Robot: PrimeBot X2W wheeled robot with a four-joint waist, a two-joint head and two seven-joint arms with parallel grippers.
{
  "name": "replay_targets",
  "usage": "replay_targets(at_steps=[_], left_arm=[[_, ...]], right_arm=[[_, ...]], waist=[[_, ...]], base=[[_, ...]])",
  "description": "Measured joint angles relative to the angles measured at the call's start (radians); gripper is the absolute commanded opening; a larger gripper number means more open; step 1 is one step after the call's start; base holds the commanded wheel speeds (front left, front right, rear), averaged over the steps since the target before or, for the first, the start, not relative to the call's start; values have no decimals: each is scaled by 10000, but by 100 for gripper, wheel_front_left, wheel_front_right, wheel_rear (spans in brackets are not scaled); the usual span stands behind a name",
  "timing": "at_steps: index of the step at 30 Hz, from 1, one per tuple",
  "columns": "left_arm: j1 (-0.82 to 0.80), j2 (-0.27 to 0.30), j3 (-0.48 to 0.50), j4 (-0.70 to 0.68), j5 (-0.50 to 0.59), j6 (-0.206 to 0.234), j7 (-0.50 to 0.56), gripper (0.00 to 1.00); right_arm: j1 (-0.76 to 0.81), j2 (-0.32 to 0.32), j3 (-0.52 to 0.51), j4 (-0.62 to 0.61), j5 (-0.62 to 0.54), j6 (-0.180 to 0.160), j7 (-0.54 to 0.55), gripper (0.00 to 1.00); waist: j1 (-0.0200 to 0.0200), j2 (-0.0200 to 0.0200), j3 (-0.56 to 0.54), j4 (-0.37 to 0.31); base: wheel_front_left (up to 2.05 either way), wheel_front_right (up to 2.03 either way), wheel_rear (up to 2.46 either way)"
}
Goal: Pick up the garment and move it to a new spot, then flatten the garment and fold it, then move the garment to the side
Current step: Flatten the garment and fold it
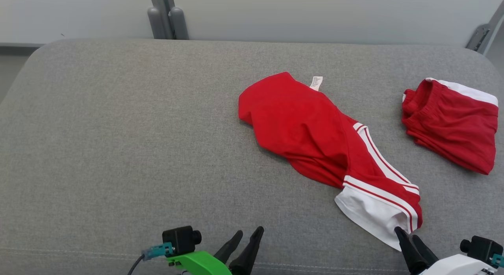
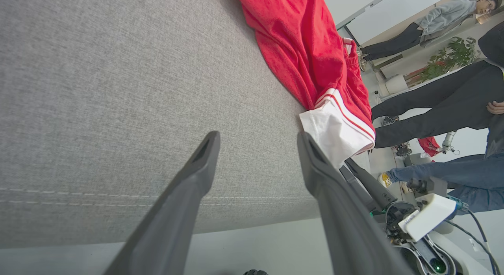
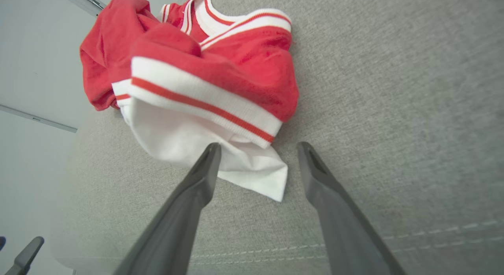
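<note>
A red garment (image 1: pixel 311 133) with white stripes and a white hem lies crumpled and stretched diagonally across the grey cushion (image 1: pixel 118 141), a small label at its far end. My right gripper (image 1: pixel 406 235) stands open at the garment's near white hem (image 3: pixel 236 164), whose corner lies between the fingers, and one fingertip (image 3: pixel 212 151) touches the cloth. My left gripper (image 1: pixel 249 231) stands open over bare cushion at the front edge, to the left of the garment (image 2: pixel 299 42), with nothing between its fingers (image 2: pixel 204 157).
A second red garment (image 1: pixel 453 125) with a white band lies bunched at the cushion's far right. A grey wall and metal brackets (image 1: pixel 167 19) run behind the cushion. Several people (image 2: pixel 441 105) stand beyond the right arm (image 2: pixel 425 216) in the left wrist view.
</note>
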Motion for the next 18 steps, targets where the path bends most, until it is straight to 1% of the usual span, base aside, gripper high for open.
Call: replay_targets(at_steps=[12, 18], left_arm=[[-62, 4, 4, -21, 33, 29, 46, 100], [-75, 4, 6, -27, 54, 58, 46, 100]], right_arm=[[-454, 366, 10, 623, 286, 163, 88, 100], [-693, 466, -33, 809, 389, 176, 82, 100]], waist=[[0, 0, 131, 230], [0, 0, 184, 264]], base=[[0, 0, 0], [0, 0, 0]])
